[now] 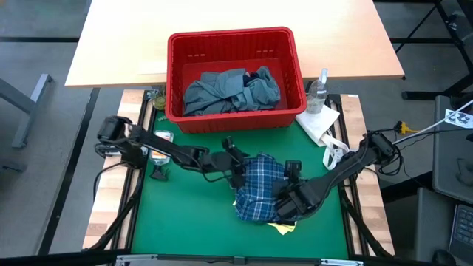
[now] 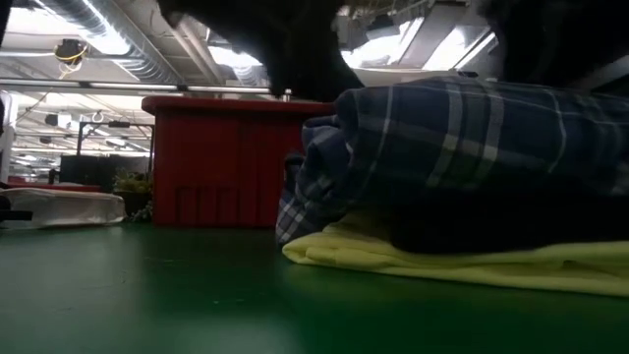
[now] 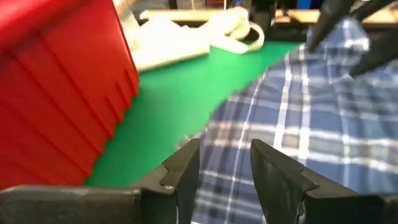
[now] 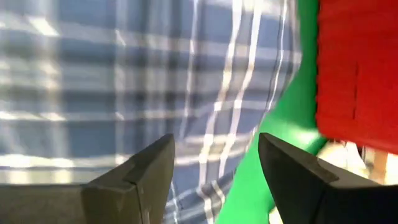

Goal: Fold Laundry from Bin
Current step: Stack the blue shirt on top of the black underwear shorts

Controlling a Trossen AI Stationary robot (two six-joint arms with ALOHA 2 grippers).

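Both arms low and angled inward, left tool (image 3: 224, 180) apparently parted, right tool (image 4: 214, 168) spread (wider).

Green mat (image 1: 192, 214) spread over the bench (image 1: 103, 214), with a light wooden table (image 1: 222, 18) standing just beyond it. Clear spray bottle (image 1: 319, 90) upright near the mat's far right corner, white cloth item with straps lying just beside it. Grey floor (image 1: 37, 111) all around.
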